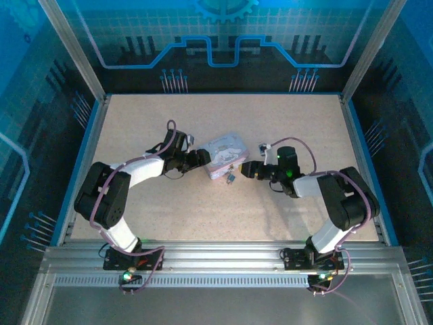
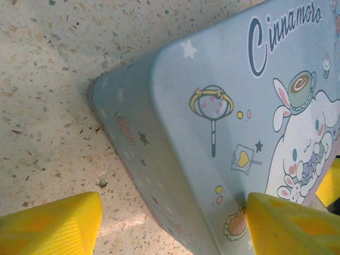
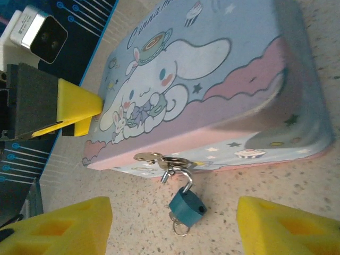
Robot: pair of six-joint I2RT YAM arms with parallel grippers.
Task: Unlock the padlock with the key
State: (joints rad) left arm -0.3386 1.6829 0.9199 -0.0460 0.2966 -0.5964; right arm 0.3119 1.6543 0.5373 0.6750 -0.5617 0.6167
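Wide-spread right gripper [image 3: 180, 226] frames the small teal-blue metal padlock [image 3: 187, 206], hung on the pastel cartoon-print tin [image 3: 212, 79]; left gripper [image 2: 175, 223], also wide, straddles its corner; speckled beige tabletop [image 3: 276, 186]; blue-lit panelled walls [image 1: 216, 40] around.

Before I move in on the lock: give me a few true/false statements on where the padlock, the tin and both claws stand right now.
1. The padlock hangs from the clasp on the tin. True.
2. The right claw is shut on the padlock. False: it is open, its yellow fingers apart on either side of the padlock and not touching it.
3. The tin's lid is raised. False: the lid sits closed.
4. The left claw is open, with a corner of the tin between its fingers. True.
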